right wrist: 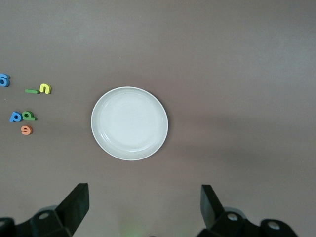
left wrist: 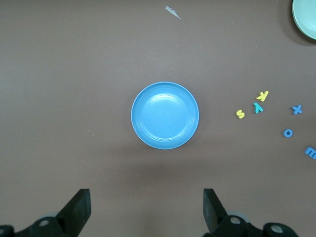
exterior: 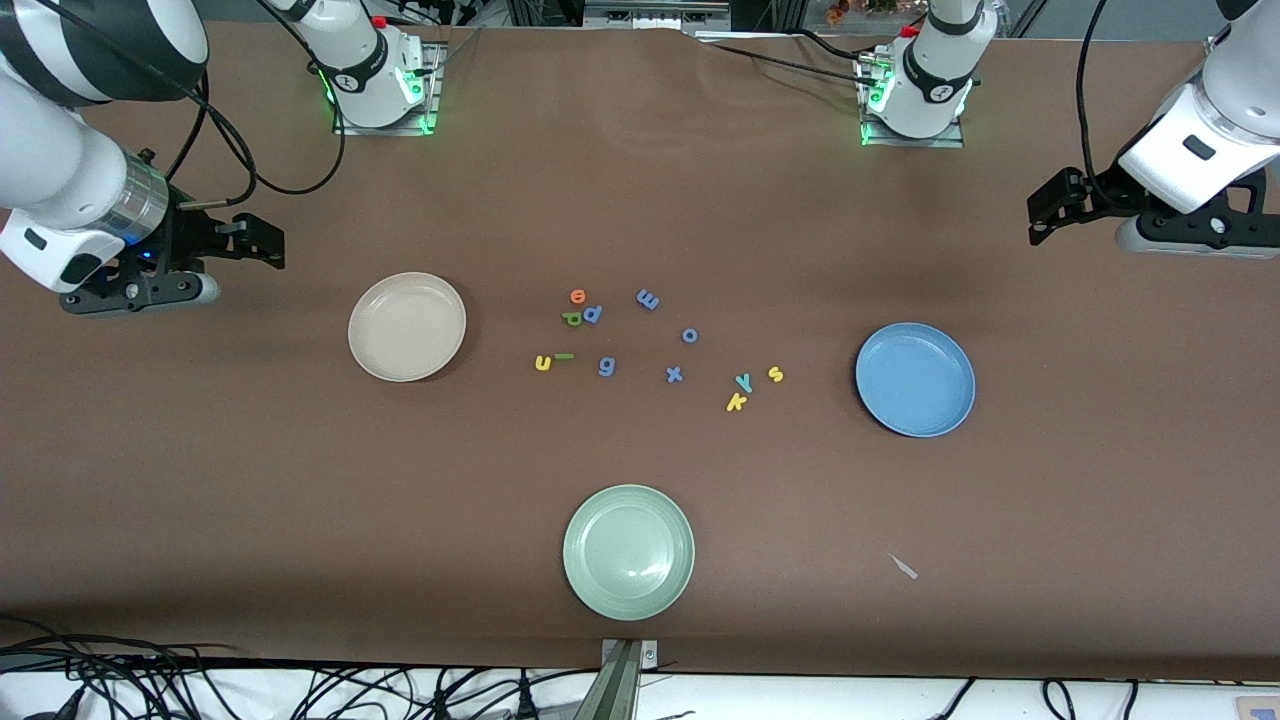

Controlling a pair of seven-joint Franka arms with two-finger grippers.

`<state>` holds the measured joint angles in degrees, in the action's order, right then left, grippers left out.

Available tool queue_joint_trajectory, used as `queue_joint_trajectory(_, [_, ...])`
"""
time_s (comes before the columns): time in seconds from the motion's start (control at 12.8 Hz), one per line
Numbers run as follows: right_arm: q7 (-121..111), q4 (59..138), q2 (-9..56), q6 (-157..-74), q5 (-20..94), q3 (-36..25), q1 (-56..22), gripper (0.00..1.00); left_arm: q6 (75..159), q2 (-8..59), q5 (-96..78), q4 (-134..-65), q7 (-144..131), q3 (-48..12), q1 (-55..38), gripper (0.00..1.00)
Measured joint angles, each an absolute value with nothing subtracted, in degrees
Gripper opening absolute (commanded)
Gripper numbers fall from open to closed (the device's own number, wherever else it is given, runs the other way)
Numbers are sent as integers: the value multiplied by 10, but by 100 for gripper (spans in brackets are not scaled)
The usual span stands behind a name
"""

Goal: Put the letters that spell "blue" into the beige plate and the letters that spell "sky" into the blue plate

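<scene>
So nothing is sorted: beige plate [exterior: 407, 326] and blue plate [exterior: 915, 379] are bare, both arms wait with jaws wide open; next, pick the orange "e" [exterior: 577, 296].

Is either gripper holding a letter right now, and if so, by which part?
Nothing is held. The left gripper hangs open over bare table near the blue plate; the right gripper is open near the beige plate.

Open table [exterior: 640, 200] around clustered letters [exterior: 650, 345]
</scene>
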<state>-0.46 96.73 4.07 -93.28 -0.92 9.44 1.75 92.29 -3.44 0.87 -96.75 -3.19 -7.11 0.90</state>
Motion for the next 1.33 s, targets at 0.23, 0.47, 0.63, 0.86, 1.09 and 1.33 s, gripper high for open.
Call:
queue_joint_trajectory(0.23, [-5, 967, 41, -933, -9, 94, 17, 100, 923, -34, 9, -967, -32, -71, 9, 100])
queue_joint_trajectory(0.47, [-5, 969, 41, -932, -9, 94, 17, 100, 923, -34, 9, -967, -32, -71, 9, 100])
queue_joint_trajectory(0.63, [-4, 975, 41, -934, -9, 97, 17, 100, 923, -34, 9, -967, -32, -71, 9, 100])
queue_joint_trajectory(0.86, [38, 998, 46, -979, -9, 123, 15, 100, 923, -34, 9, -967, -32, -71, 12, 100])
queue_joint_trajectory(1.09, [103, 1030, 57, -1030, -9, 157, 12, 100, 919, -27, 9, -969, -32, -70, 15, 100])
queue_joint_trajectory(1.33, [162, 1056, 69, -1079, -9, 183, 11, 100, 916, 3, 9, -970, -31, -76, 11, 100])
